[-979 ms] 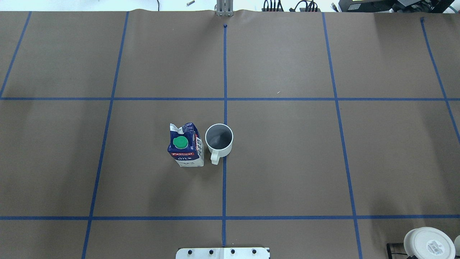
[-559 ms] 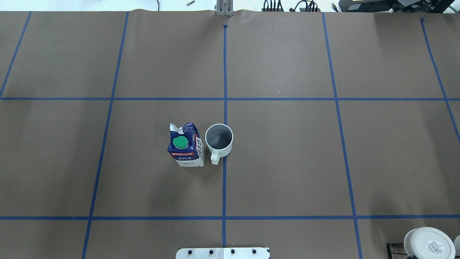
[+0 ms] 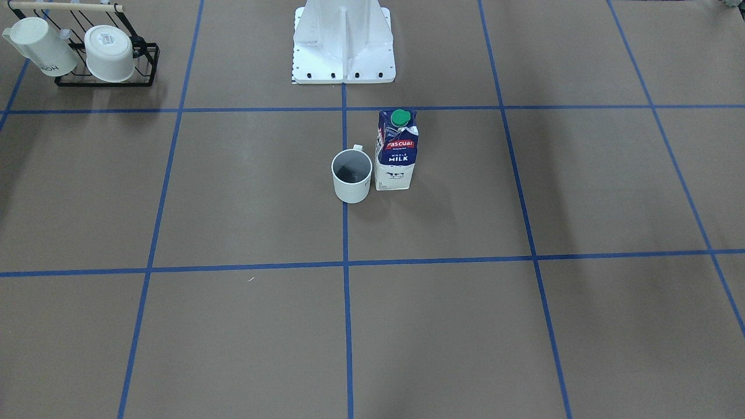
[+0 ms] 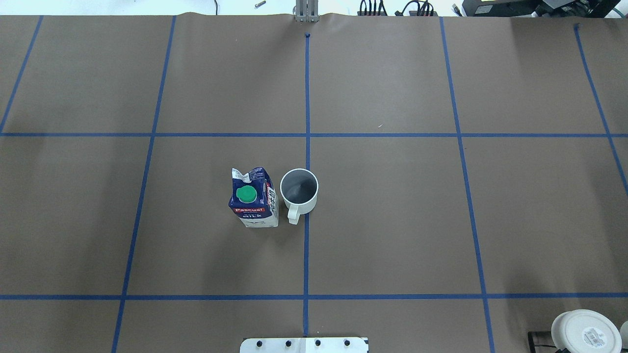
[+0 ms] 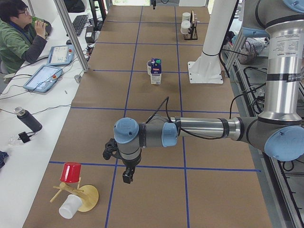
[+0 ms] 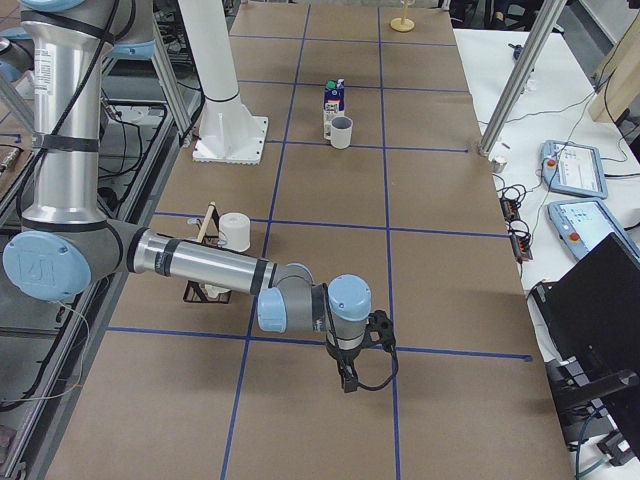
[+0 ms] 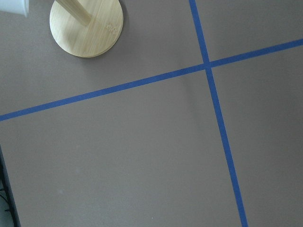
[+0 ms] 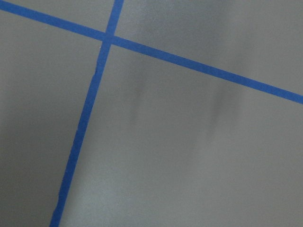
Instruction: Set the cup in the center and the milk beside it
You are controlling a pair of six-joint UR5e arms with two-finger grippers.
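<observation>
The small white cup [image 4: 299, 189] stands upright on the center blue tape line [image 4: 306, 255], its handle toward the robot. It also shows in the front view [image 3: 351, 174]. The milk carton [image 4: 253, 198] stands upright close beside it, on the robot's left, with a small gap; it also shows in the front view [image 3: 396, 151]. Both arms are far from them. My left gripper [image 5: 127, 176] hangs near the table's left end. My right gripper [image 6: 348, 378] hangs near the right end. Both are open. The right wrist view shows only bare brown surface and tape.
A black rack with two white cups [image 3: 105, 52] stands at the robot's right, also in the overhead view [image 4: 584, 331]. A wooden mug tree with a red cup [image 5: 71, 173] stands near the left gripper; its base [image 7: 86, 26] shows below the wrist. The robot pedestal [image 3: 343, 41] stands behind the cup.
</observation>
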